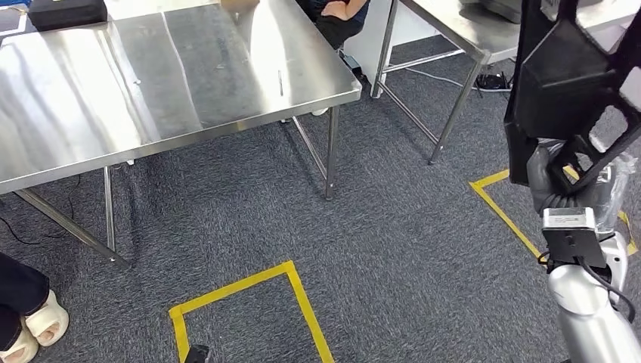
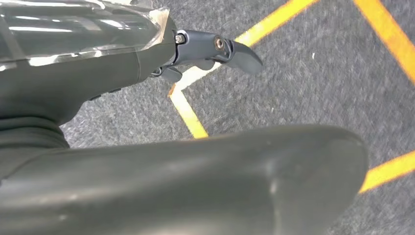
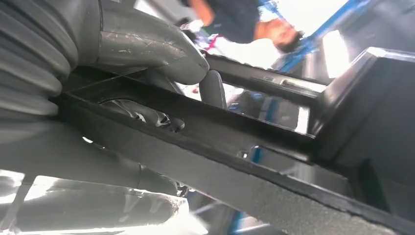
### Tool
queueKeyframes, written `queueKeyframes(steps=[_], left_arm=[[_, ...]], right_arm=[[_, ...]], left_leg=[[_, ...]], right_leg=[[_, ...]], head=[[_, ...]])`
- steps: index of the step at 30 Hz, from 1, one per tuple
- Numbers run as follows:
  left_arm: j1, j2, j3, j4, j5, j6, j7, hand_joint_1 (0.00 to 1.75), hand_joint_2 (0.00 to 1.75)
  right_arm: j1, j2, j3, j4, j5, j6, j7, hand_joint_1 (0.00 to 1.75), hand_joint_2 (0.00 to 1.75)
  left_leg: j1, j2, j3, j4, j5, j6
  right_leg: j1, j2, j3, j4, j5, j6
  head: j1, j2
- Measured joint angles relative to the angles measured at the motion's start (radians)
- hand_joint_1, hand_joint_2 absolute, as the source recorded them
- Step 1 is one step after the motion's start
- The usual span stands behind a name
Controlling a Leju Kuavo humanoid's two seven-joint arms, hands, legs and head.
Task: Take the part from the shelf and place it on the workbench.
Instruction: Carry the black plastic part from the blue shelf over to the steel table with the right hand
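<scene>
**Black part held aloft in right hand; workbench stands ahead to the left**

Nearest the camera, in the head view, the silver right arm (image 1: 593,318) is seen rising from the lower right corner. At its end, the right hand (image 1: 555,181) is closed around a bar of the black part (image 1: 563,83), a large angular frame with open cut-outs, which is held upright in the air above the carpet, well apart from any table. In the right wrist view, the thick grey thumb (image 3: 147,46) is seen pressed over one black bar of the part (image 3: 254,161), with a darker fingertip (image 3: 213,88) just beside it.

In the left wrist view, the left hand (image 2: 195,51) is seen above grey carpet and yellow tape, nothing held, the dark fingers lying extended.

On the floor, yellow tape (image 1: 249,291) marks an outline on the grey carpet (image 1: 378,242). A person's light slippers (image 1: 34,329) are noted at the lower left edge.

Further off, the steel workbench (image 1: 151,83) occupies the upper left, with a black case (image 1: 66,11) at its far end. A second steel table (image 1: 484,34) stands at the upper right, and a seated person (image 1: 336,19) is partly visible between them.
</scene>
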Motion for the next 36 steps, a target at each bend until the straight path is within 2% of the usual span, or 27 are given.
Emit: queueKeyframes(steps=[2, 3, 4, 5, 6, 7, 8, 10, 12, 13, 15, 17, 18, 19, 20, 21, 22, 23, 25, 26, 28, 29, 30, 32, 34, 35, 36], left_arm=[[-0.003, -0.001, 0.0, 0.0, 0.002, 0.0, 0.0, 0.0, 0.0], [-0.002, -0.002, 0.001, 0.0, 0.002, 0.0, 0.0, 0.0, 0.0], [-0.002, -0.002, 0.001, 0.0, 0.002, 0.0, 0.0, 0.0, 0.0], [-0.001, -0.003, 0.001, 0.0, 0.002, -0.001, 0.0, 0.0, 0.0], [-0.001, -0.003, 0.001, 0.0, 0.002, -0.001, 0.0, 0.0, 0.0], [-0.001, -0.003, 0.001, 0.0, 0.002, -0.001, 0.0, 0.0, 0.0], [-0.001, -0.003, 0.001, 0.0, 0.002, -0.002, 0.0, 0.0, 0.0], [0.0, -0.003, 0.001, 0.0, 0.002, -0.003, 0.0, 0.0, 0.0], [0.002, -0.001, 0.001, 0.0, 0.002, -0.003, 0.0, 0.0, 0.0], [0.004, 0.0, 0.001, 0.001, 0.002, -0.003, 0.0, 0.0, 0.0], [0.003, 0.002, 0.001, 0.001, 0.002, -0.003, 0.0, 0.0, 0.0], [0.0, 0.002, 0.001, 0.001, 0.002, -0.003, 0.001, 0.0, 0.0], [-0.001, 0.002, 0.001, 0.001, 0.002, -0.004, 0.002, 0.0, 0.0], [-0.001, 0.002, 0.0, 0.001, 0.002, -0.004, 0.003, 0.0, 0.0], [-0.001, 0.001, 0.0, 0.001, 0.002, -0.004, 0.004, 0.0, 0.0], [-0.001, 0.001, 0.0, 0.001, 0.002, -0.004, 0.005, 0.0, 0.0], [-0.001, 0.002, 0.0, 0.001, 0.002, -0.004, 0.005, 0.0, 0.0], [-0.003, 0.002, 0.001, 0.001, 0.002, -0.004, 0.005, 0.0, 0.0], [-0.006, 0.002, 0.001, 0.0, 0.003, -0.003, 0.005, 0.0, 0.0], [-0.008, 0.002, 0.001, 0.0, 0.003, -0.003, 0.006, 0.0, 0.0], [-0.008, 0.003, 0.001, 0.0, 0.005, -0.003, 0.006, 0.0, 0.0], [-0.008, 0.003, 0.001, 0.0, 0.005, -0.002, 0.006, 0.0, 0.0], [-0.01, 0.003, 0.001, 0.0, 0.005, -0.001, 0.007, 0.0, 0.0], [-0.014, 0.003, 0.002, 0.0, 0.006, 0.0, 0.007, 0.0, 0.0], [-0.015, 0.001, 0.002, 0.0, 0.006, -0.001, 0.007, 0.0, 0.0], [-0.015, 0.0, 0.002, 0.0, 0.006, -0.001, 0.007, 0.0, 0.0], [-0.015, 0.0, 0.002, 0.0, 0.007, -0.001, 0.007, 0.0, 0.0]], right_arm=[[-0.003, 0.0, 0.007, 0.008, -0.002, 0.0, -0.004, 1.75, 1.75], [-0.003, 0.0, 0.01, 0.013, -0.003, 0.0, -0.005, 1.75, 1.75], [-0.002, 0.0, 0.013, 0.018, -0.004, 0.0, -0.005, 1.75, 1.75], [-0.002, 0.0, 0.015, 0.022, -0.004, 0.0, -0.006, 1.75, 1.75], [-0.003, 0.0, 0.015, 0.024, -0.004, 0.0, -0.006, 1.75, 1.75], [-0.004, 0.0, 0.016, 0.026, -0.004, 0.0, -0.006, 1.75, 1.75], [-0.006, 0.0, 0.016, 0.028, -0.004, -0.001, -0.006, 1.75, 1.75], [-0.007, 0.0, 0.016, 0.031, -0.004, -0.001, -0.007, 1.75, 1.75], [-0.007, 0.001, 0.019, 0.034, -0.004, -0.001, -0.008, 1.75, 1.75], [-0.008, 0.002, 0.02, 0.035, -0.003, -0.001, -0.008, 1.75, 1.75], [-0.011, 0.004, 0.022, 0.035, -0.003, -0.002, -0.01, 1.75, 1.75], [-0.011, 0.003, 0.022, 0.036, -0.003, -0.003, -0.013, 1.75, 1.75], [-0.011, 0.002, 0.023, 0.037, -0.004, -0.003, -0.015, 1.75, 1.75], [-0.011, 0.002, 0.023, 0.038, -0.005, -0.003, -0.018, 1.75, 1.75], [-0.011, 0.002, 0.024, 0.041, -0.006, -0.003, -0.021, 1.75, 1.75], [-0.013, 0.002, 0.026, 0.043, -0.008, -0.002, -0.023, 1.75, 1.75], [-0.015, 0.002, 0.028, 0.045, -0.009, -0.001, -0.025, 1.75, 1.75], [-0.017, 0.002, 0.03, 0.047, -0.01, 0.0, -0.027, 1.75, 1.75], [-0.026, 0.001, 0.035, 0.051, -0.009, 0.004, -0.029, 1.75, 1.75], [-0.032, 0.001, 0.038, 0.052, -0.009, 0.006, -0.03, 1.75, 1.75], [-0.043, 0.002, 0.044, 0.056, -0.007, 0.009, -0.031, 1.75, 1.75], [-0.047, 0.002, 0.048, 0.058, -0.006, 0.01, -0.031, 1.75, 1.75], [-0.05, 0.002, 0.051, 0.06, -0.005, 0.01, -0.031, 1.75, 1.75], [-0.052, 0.001, 0.056, 0.065, -0.004, 0.011, -0.032, 1.75, 1.75], [-0.052, 0.001, 0.061, 0.072, -0.004, 0.011, -0.032, 1.75, 1.75], [-0.052, 0.001, 0.063, 0.075, -0.002, 0.011, -0.032, 1.75, 1.75], [-0.053, 0.001, 0.066, 0.077, 0.001, 0.011, -0.032, 1.75, 1.75]], left_leg=[[0.0, -0.024, 0.0, 0.0, 0.001, 0.006], [0.0, -0.038, 0.0, 0.0, 0.0, 0.007], [0.001, -0.054, 0.0, 0.001, 0.0, 0.007], [0.001, -0.07, 0.001, 0.001, 0.0, 0.007], [0.001, -0.085, 0.002, 0.002, 0.0, 0.006], [0.002, -0.099, 0.002, 0.004, -0.001, 0.003], [0.001, -0.113, 0.001, 0.006, -0.002, -0.001], [-0.003, -0.134, -0.004, 0.009, -0.003, -0.012], [-0.003, -0.148, -0.008, 0.007, 0.0, -0.02], [-0.003, -0.144, -0.01, 0.01, -0.002, -0.024], [-0.005, -0.095, -0.033, 0.055, -0.031, -0.033], [-0.004, -0.034, -0.094, 0.177, -0.093, -0.04], [-0.001, -0.02, -0.129, 0.245, -0.119, -0.043], [0.001, -0.014, -0.154, 0.288, -0.129, -0.044], [0.003, -0.011, -0.16, 0.296, -0.12, -0.045], [0.005, -0.005, -0.143, 0.259, -0.093, -0.044], [0.006, 0.006, -0.111, 0.196, -0.059, -0.043], [0.003, 0.03, -0.073, 0.125, -0.032, -0.041], [-0.003, 0.058, -0.028, 0.04, -0.009, -0.033], [-0.008, 0.06, -0.022, 0.027, -0.011, -0.029], [-0.009, 0.033, -0.022, 0.023, -0.008, -0.017], [-0.007, 0.02, -0.02, 0.019, -0.006, -0.01], [-0.005, 0.008, -0.018, 0.015, -0.003, -0.003], [-0.002, -0.018, -0.015, 0.012, 0.0, 0.007], [-0.003, -0.048, -0.015, 0.013, 0.0, 0.009], [-0.004, -0.063, -0.015, 0.013, 0.0, 0.009], [-0.004, -0.079, -0.014, 0.014, 0.0, 0.009]], right_leg=[[0.0, 0.047, -0.066, 0.133, -0.052, -0.006], [0.0, 0.055, -0.1, 0.193, -0.07, -0.004], [0.0, 0.059, -0.121, 0.224, -0.073, 0.001], [-0.002, 0.061, -0.121, 0.21, -0.057, 0.011], [-0.004, 0.064, -0.101, 0.156, -0.028, 0.021], [-0.008, 0.08, -0.07, 0.077, 0.008, 0.031], [-0.01, 0.096, -0.04, 0.01, 0.035, 0.033], [-0.009, 0.114, -0.008, -0.058, 0.061, 0.021], [-0.007, 0.097, -0.005, -0.059, 0.063, 0.004], [-0.009, 0.088, -0.003, -0.059, 0.064, -0.003], [-0.015, 0.068, 0.001, -0.061, 0.063, -0.02], [-0.012, 0.046, 0.004, -0.062, 0.059, -0.032], [-0.01, 0.034, 0.005, -0.062, 0.057, -0.035], [-0.009, 0.021, 0.007, -0.062, 0.056, -0.036], [-0.008, 0.008, 0.009, -0.061, 0.054, -0.037], [-0.008, -0.004, 0.012, -0.061, 0.051, -0.037], [-0.008, -0.015, 0.017, -0.061, 0.048, -0.035], [-0.004, -0.026, 0.021, -0.061, 0.043, -0.031], [0.005, -0.043, 0.029, -0.061, 0.035, -0.02], [0.011, -0.053, 0.032, -0.063, 0.032, -0.014], [0.011, -0.069, 0.037, -0.066, 0.027, -0.005], [0.009, -0.057, 0.035, -0.057, 0.018, -0.002], [0.006, -0.033, 0.023, -0.029, 0.003, -0.001], [0.004, 0.03, -0.035, 0.089, -0.046, -0.007], [0.005, 0.055, -0.103, 0.206, -0.078, -0.006], [0.005, 0.058, -0.118, 0.22, -0.073, -0.001], [0.005, 0.06, -0.113, 0.192, -0.052, 0.007]], head=[[0.005, 0.0], [0.007, 0.0], [0.008, 0.0], [0.008, 0.0], [0.008, 0.0], [0.009, 0.0], [0.009, 0.0], [0.009, 0.0], [0.007, 0.0], [0.007, 0.0], [0.0, 0.0], [-0.008, 0.0], [-0.01, 0.0], [-0.01, 0.0], [-0.01, 0.0], [-0.01, 0.0], [-0.011, 0.0], [-0.011, 0.0], [-0.007, 0.0], [-0.005, 0.0], [-0.002, 0.0], [-0.001, 0.0], [0.0, 0.0], [0.007, 0.0], [0.009, 0.0], [0.009, 0.0], [0.009, 0.0]])
